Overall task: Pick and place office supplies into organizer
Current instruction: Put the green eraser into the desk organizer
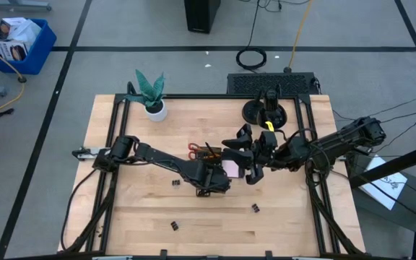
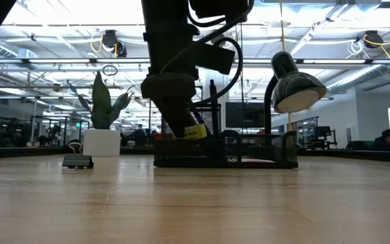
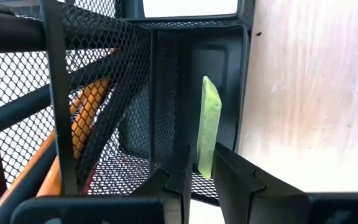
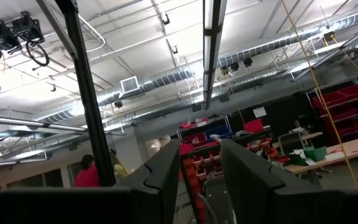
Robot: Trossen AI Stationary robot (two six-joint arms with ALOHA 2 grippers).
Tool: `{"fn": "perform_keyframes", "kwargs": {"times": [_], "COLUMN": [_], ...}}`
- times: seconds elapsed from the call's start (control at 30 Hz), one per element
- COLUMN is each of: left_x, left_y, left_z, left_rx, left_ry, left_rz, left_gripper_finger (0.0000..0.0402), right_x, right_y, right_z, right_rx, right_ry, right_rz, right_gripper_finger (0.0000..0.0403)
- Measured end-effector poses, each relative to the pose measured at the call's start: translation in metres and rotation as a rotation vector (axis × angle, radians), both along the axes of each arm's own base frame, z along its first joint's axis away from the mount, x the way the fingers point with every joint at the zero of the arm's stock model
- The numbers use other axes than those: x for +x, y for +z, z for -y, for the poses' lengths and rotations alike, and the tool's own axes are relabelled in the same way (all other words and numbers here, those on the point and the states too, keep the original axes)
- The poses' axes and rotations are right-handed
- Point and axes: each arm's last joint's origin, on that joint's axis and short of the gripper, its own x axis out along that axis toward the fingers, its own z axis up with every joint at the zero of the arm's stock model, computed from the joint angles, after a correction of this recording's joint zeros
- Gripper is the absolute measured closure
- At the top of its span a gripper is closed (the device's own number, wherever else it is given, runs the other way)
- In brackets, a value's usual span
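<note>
At the frame's centre, the left gripper (image 3: pixel 201 177) pinches a flat yellow-green piece (image 3: pixel 207 127) upright over the black mesh organizer (image 3: pixel 129 93), while the right gripper (image 4: pixel 201 171), parted and empty, points upward.

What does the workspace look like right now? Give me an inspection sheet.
Surface: wooden table, bare light boards.
Job's things: mesh organizer at centre; orange pencils inside; binder clips loose on the boards.
Clutter: potted plant, desk lamp.
Grippers: left end effector holds a yellow-green piece over an organizer compartment; right end effector open, pointing up at the ceiling.
Cables: black coil on the floor behind the table.
Surroundings: blue bin on floor; a person far off in the low view.
</note>
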Motion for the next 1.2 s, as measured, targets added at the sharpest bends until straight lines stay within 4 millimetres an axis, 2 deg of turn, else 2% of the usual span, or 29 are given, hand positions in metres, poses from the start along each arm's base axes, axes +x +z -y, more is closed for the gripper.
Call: {"fn": "perform_keyframes", "kwargs": {"times": [0.23, 0.5, 0.63, 1.2], "left_x": [0.0003, 0.0020, 0.0020, 0.0013], "left_y": [0.0000, 0.0006, 0.0006, 0.0004], "left_z": [-0.0004, -0.0011, -0.0012, -0.0085], "left_rx": [-0.013, -0.015, -0.011, -0.009], "left_ry": [0.007, 0.045, 0.043, 0.051], "left_rz": [0.002, 0.036, 0.036, 0.011], "left_gripper_finger": [0.0323, 0.0255, 0.0237, 0.0231], "right_x": [0.0000, 0.0000, 0.0000, -0.0018], "right_y": [0.0000, 0.0000, 0.0000, 0.0007], "right_z": [0.0000, 0.0000, 0.0000, -0.0052], "right_rx": [-0.010, -0.010, -0.010, -0.011], "right_ry": [-0.006, -0.006, -0.006, 0.010], "right_rz": [0.000, 0.000, 0.000, 0.007], "right_gripper_finger": [0.0293, 0.0293, 0.0293, 0.0293]}}
